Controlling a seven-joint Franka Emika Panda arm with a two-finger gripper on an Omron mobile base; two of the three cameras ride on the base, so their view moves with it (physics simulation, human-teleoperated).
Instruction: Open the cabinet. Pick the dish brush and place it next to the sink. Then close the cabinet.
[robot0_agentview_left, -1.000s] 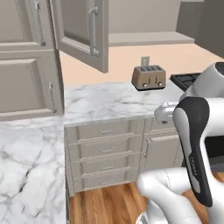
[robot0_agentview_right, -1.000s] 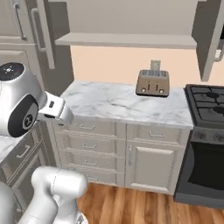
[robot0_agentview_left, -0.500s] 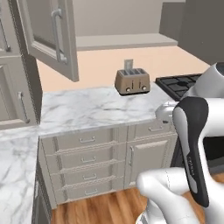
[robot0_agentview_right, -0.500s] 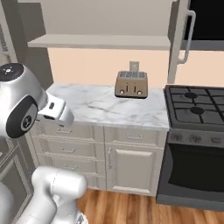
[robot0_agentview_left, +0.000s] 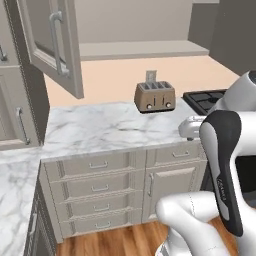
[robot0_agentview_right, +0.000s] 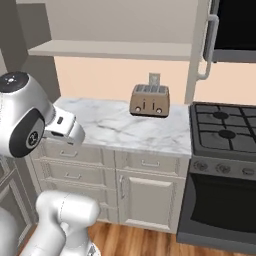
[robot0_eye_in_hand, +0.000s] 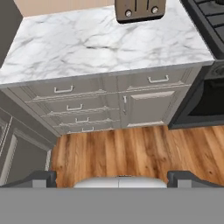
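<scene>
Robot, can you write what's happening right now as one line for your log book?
cabinet: doors open | gripper: open, holding nothing, above wood floor | toaster: on counter beside stove

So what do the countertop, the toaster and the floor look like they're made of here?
Countertop: looks like polished white marble, going by the grey veining.
Toaster: seemingly brushed metal in a bronze-brown tone, with a darker base and small pale knobs; painted plastic is also possible.
Floor: warm brown wood planks, with visible board seams and grain, probably a smooth satin finish.
</scene>
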